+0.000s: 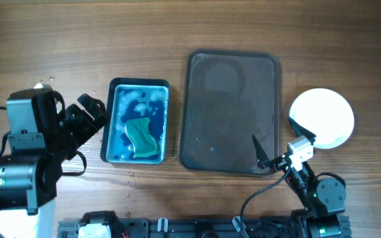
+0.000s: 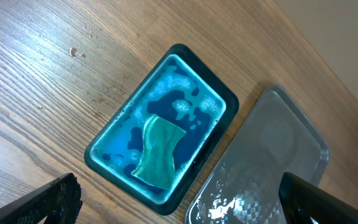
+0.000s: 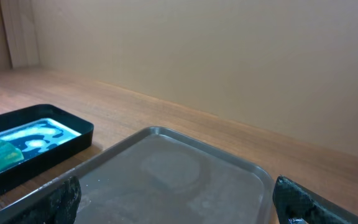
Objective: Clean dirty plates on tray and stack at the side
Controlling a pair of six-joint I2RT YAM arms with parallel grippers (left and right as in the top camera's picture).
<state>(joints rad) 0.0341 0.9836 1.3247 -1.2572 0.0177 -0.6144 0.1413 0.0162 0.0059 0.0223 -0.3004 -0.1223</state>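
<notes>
The dark brown-grey tray (image 1: 233, 112) lies in the middle of the table with nothing on it. It also shows in the left wrist view (image 2: 272, 162) and the right wrist view (image 3: 166, 180). White plates (image 1: 323, 118) sit stacked on the table to the tray's right; I cannot tell how many. My right gripper (image 1: 278, 147) is open and empty over the tray's near right corner (image 3: 173, 199). My left gripper (image 1: 92, 111) is open and empty, left of the blue basin (image 2: 179, 205).
A blue basin (image 1: 137, 121) with blue foamy water and a green sponge (image 1: 143, 139) stands left of the tray; both show in the left wrist view, basin (image 2: 110, 140) and sponge (image 2: 158, 151). A wall rises behind the table (image 3: 229, 62).
</notes>
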